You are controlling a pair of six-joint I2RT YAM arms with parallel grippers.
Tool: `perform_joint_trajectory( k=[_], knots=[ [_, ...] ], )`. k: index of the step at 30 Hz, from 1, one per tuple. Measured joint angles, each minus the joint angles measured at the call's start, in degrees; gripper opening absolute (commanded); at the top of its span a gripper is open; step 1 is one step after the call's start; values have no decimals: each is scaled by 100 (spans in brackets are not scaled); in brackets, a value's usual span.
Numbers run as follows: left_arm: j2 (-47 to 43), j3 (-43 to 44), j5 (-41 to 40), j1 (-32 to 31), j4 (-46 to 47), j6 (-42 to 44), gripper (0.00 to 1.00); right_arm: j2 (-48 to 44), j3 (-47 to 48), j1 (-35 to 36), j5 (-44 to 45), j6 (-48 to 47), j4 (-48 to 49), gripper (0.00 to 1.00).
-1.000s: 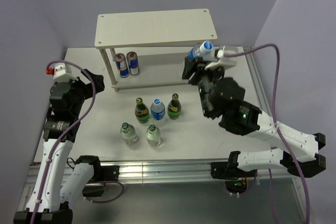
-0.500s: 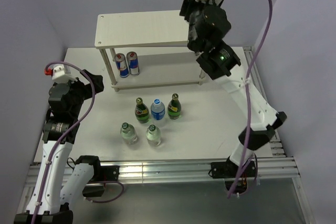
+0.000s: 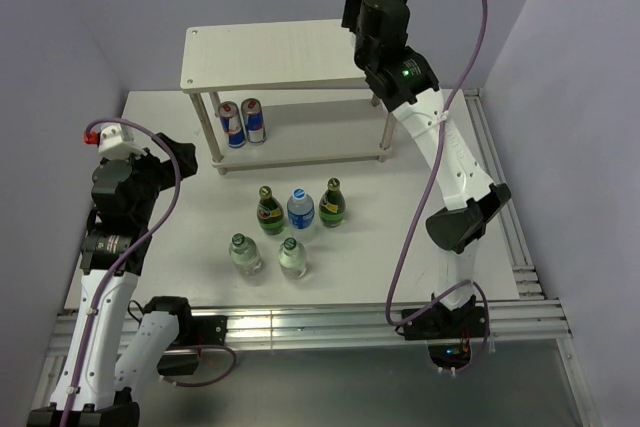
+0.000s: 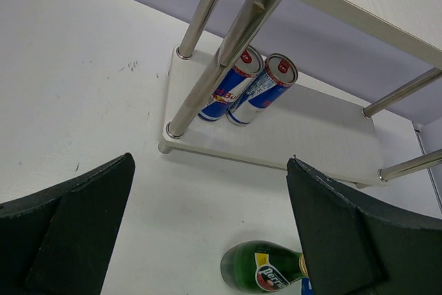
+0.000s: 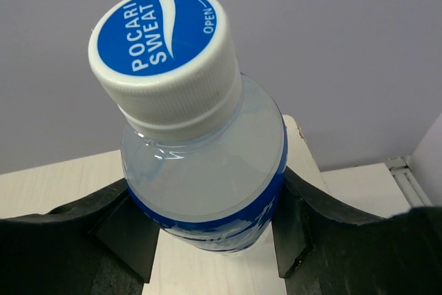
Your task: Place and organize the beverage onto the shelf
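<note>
The shelf (image 3: 290, 52) stands at the back of the table, and two Red Bull cans (image 3: 242, 123) stand on its lower board. My right gripper (image 3: 354, 9) is raised over the right end of the top board. In the right wrist view it (image 5: 207, 236) is shut on a clear Pocari Sweat bottle (image 5: 200, 157) with a blue label and a white-rimmed blue cap, held upright above the cream board (image 5: 55, 177). My left gripper (image 3: 162, 162) is open and empty at the table's left. In the left wrist view it (image 4: 210, 240) faces the shelf's lower board (image 4: 311, 129) and the cans (image 4: 248, 88).
Several bottles stand in a cluster in front of the shelf: two green Perrier bottles (image 3: 269, 210) (image 3: 332, 202), a blue-capped one (image 3: 300, 208) and two clear ones (image 3: 243, 252) (image 3: 292, 257). One Perrier bottle (image 4: 266, 271) shows in the left wrist view. Walls close in behind and at both sides.
My right arm has swung back with the bottle, from in front of the shelf's right end to above its top board. The left arm has not moved.
</note>
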Motion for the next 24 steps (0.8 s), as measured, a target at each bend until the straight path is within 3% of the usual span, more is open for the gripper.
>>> perform_joint_trajectory(
  k=[14, 16, 17, 18, 20, 21, 24],
  knots=[
    [0, 0, 2, 87, 0, 0, 99, 28, 0, -258, -374, 782, -758, 1],
    [0, 0, 4, 98, -2, 2, 99, 28, -4, -304, -431, 868, -758, 13],
    [0, 0, 4, 101, -2, 0, 99, 28, -13, -323, -452, 887, -754, 23],
    [0, 0, 4, 103, -2, 0, 99, 28, -24, -337, -468, 901, -741, 39],
    [0, 0, 4, 103, -2, 0, 99, 28, -48, -348, -485, 918, -702, 53],
    [2, 0, 4, 105, -2, 2, 99, 28, -57, -350, -492, 918, -678, 65],
    [2, 0, 4, 120, -2, 2, 99, 28, -76, -356, -533, 929, -634, 85]
  ],
)
